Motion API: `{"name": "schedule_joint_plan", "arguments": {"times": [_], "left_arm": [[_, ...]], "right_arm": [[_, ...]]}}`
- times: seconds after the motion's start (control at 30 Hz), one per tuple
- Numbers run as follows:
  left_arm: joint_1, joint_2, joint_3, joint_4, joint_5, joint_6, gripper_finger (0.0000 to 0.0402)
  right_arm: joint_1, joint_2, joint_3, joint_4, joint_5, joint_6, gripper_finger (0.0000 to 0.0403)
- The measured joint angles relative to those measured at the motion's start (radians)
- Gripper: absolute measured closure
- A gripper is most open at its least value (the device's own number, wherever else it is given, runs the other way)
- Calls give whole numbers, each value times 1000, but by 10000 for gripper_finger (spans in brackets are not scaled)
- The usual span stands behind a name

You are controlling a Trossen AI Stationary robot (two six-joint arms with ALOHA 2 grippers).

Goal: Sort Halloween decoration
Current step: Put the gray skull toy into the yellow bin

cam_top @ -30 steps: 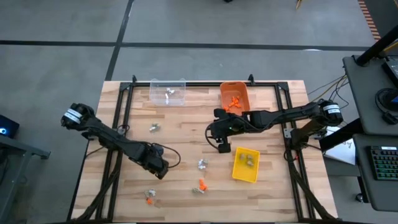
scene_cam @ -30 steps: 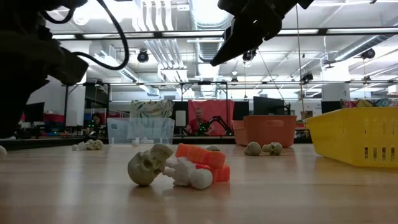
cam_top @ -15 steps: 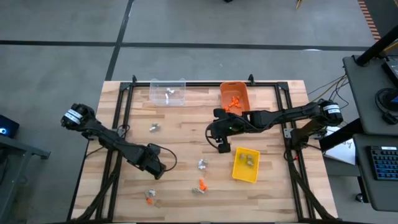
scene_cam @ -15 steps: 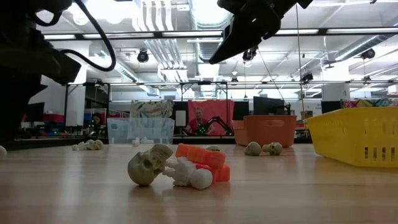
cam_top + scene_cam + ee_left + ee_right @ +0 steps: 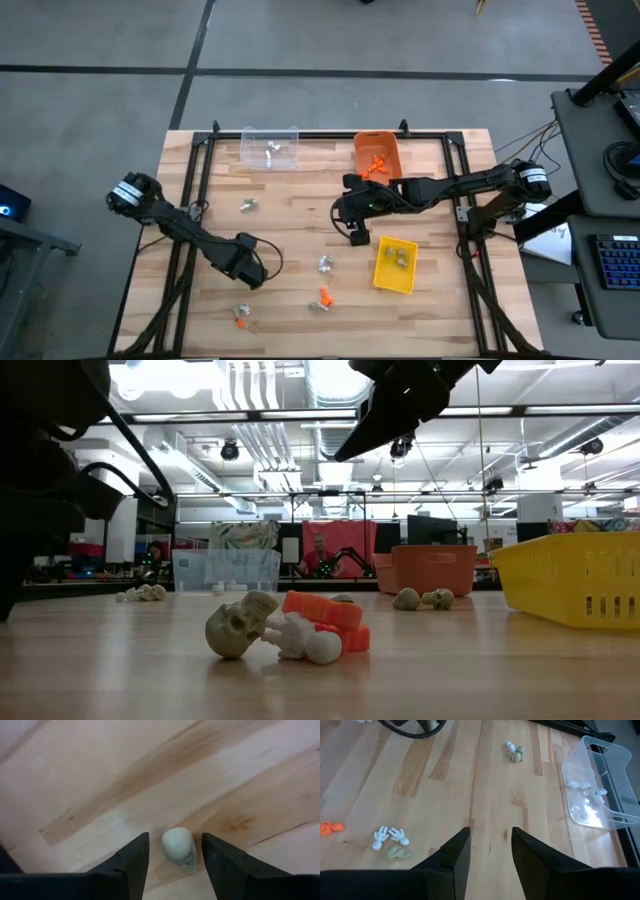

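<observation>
Left gripper [image 5: 172, 851], low over the tabletop [image 5: 290, 235] near its front left part: fingers [image 5: 131, 860] parted, a small pale tan-grey skull [image 5: 179, 846] lying on the wood between them, not clamped; in the left wrist view a gap shows on each side of it. In the high view the same gripper [image 5: 250, 270] sits just above a small group of trinkets [image 5: 241, 318], one orange, near the front edge.

Right gripper [image 5: 488, 851], held above the middle of the tabletop: fingers apart, nothing between them. In the high view it [image 5: 357, 236] lies just beside the yellow bin [image 5: 395, 266] and below the orange bin [image 5: 376, 154].

Halloween decoration, scattered: a white skeleton figure [image 5: 387, 836] with a tan piece [image 5: 398, 853] beside it, an orange pumpkin piece [image 5: 328, 828] well apart from these, and a pale pair [image 5: 514, 751] nearer the clear bin [image 5: 600, 782], which holds white pieces. The orange bin holds orange pieces; the yellow bin holds tan-grey ones.

Low view: a tan skull [image 5: 238, 625], a white skeleton [image 5: 300, 640] and an orange piece [image 5: 325, 612] touching one another in the foreground; two further skulls [image 5: 420, 599] behind, near the orange bin.
</observation>
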Motion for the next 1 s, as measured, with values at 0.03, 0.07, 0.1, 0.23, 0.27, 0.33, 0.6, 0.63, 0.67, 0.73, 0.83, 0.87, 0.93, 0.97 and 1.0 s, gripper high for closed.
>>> {"name": "schedule_joint_plan", "arguments": {"times": [0.03,0.07,0.1,0.23,0.27,0.33,0.6,0.63,0.67,0.73,0.83,0.87,0.93,0.97,1.0], "left_arm": [[0,9,2,1,5,3,241],[0,15,3,1,9,5,245],[-1,20,5,2,13,10,250],[-1,19,6,10,16,25,286],[-1,13,5,14,14,28,300],[-2,-3,2,13,5,32,330],[24,-177,13,26,-196,189,385],[35,-211,14,35,-228,223,383],[46,-246,14,48,-268,265,382],[69,-313,14,113,-346,373,383],[110,-404,14,263,-441,592,383],[124,-426,14,332,-457,676,383],[151,-461,6,467,-468,861,383],[164,-472,2,543,-466,950,383],[178,-480,-2,616,-458,1038,383]], "right_arm": [[0,0,0,0,0,0,273],[0,0,0,0,0,0,273],[0,0,0,0,0,0,273],[0,0,0,0,0,0,270],[0,0,0,0,0,-3,269],[0,0,0,0,0,-12,268],[0,-62,-11,-150,0,8,279],[0,-77,-26,-160,0,23,280],[0,-94,-44,-157,-1,44,281],[0,-129,-89,-140,-2,75,282],[0,-179,-175,-54,0,107,282],[0,-193,-207,-7,0,114,282],[0,-213,-266,105,0,128,282],[0,-218,-295,167,0,132,282],[0,-220,-321,229,0,132,282]]}}
